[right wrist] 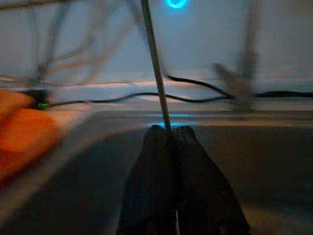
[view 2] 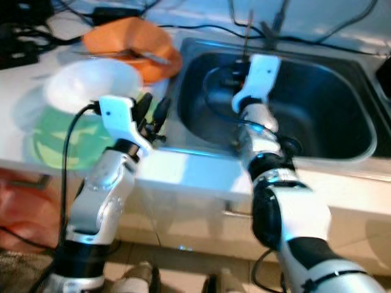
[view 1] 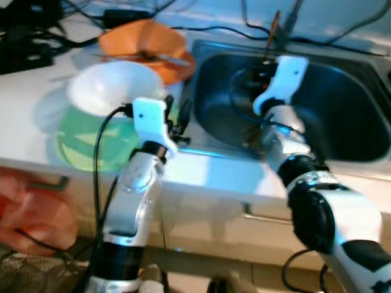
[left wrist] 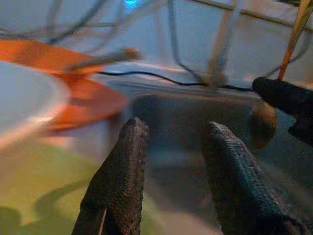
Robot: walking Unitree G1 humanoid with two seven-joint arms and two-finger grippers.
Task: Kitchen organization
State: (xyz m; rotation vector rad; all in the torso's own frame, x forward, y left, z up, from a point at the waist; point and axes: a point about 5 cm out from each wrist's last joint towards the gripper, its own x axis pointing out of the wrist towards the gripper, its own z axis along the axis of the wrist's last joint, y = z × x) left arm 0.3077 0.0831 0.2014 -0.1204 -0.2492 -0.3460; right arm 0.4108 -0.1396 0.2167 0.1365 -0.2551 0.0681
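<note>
My right gripper (view 1: 264,68) is above the steel sink (view 1: 348,116), shut on the thin handle of a wooden spoon (right wrist: 154,63) that stands upright out of its fingers. The spoon's brown head (left wrist: 263,125) shows below the right gripper's black fingers (left wrist: 286,95) in the left wrist view. My left gripper (view 1: 181,119) hovers open over the counter at the sink's left rim, nothing between its fingers (left wrist: 122,166). Just to its left, a white bowl (view 1: 113,85) rests on a green plate (view 1: 91,146). Behind them lies an orange bowl (view 1: 143,41) with a utensil (view 1: 160,58) across it.
Black cables (view 1: 220,29) run along the counter's back by the wall. Dark gear (view 1: 27,36) sits at the far left corner. A reddish bag (view 1: 33,213) hangs below the counter on the left. A drawer handle (view 1: 263,217) shows on the cabinet front under the sink.
</note>
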